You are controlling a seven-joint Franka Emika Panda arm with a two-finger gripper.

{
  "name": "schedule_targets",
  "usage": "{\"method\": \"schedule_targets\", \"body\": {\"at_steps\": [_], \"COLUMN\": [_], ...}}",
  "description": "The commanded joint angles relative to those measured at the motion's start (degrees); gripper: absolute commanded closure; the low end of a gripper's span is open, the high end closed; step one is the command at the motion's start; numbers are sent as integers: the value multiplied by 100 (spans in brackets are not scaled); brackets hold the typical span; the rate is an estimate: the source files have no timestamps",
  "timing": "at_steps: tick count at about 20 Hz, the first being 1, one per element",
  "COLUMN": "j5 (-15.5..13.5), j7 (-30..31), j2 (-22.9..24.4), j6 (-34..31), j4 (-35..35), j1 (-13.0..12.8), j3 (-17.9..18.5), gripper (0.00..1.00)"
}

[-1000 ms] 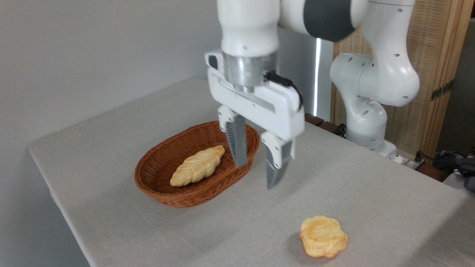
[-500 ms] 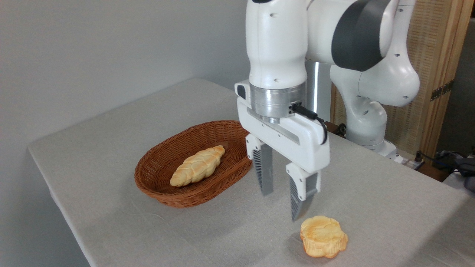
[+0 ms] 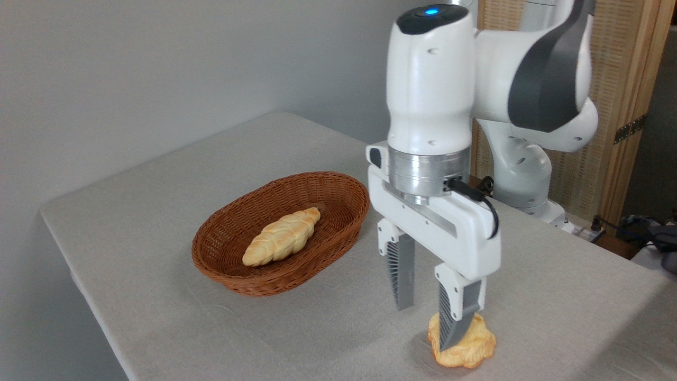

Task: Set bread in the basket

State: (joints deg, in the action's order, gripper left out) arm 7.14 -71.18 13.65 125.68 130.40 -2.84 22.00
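The gripper [image 3: 426,325] hangs over the bun [image 3: 467,345], fingers spread wide and holding nothing; a braided loaf [image 3: 281,236] lies in the basket [image 3: 248,278].

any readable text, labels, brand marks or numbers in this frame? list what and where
None readable.
Arm: plain white shell, no logo or number visible; only a blue light on top.
Gripper: no markings visible.
Basket, braided loaf, bun, tablecloth: no print or labels.
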Motion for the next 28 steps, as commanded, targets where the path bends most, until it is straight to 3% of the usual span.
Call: {"method": "schedule_targets", "body": {"at_steps": [1,8,12,20,23,28], "j5": [121,130,578,605,815,868], "j7": [-239,-248,-248,-256,-248,-248], "j2": [138,147,147,138,147,147], "j6": [115,97,106,79,53,44], "j4": [153,293,311,451,539,575], "j1": [-94,-129,-129,-146,-146,-181], "j3": [155,225,260,304,304,304], "gripper": [0,0,0,0,0,0]}}
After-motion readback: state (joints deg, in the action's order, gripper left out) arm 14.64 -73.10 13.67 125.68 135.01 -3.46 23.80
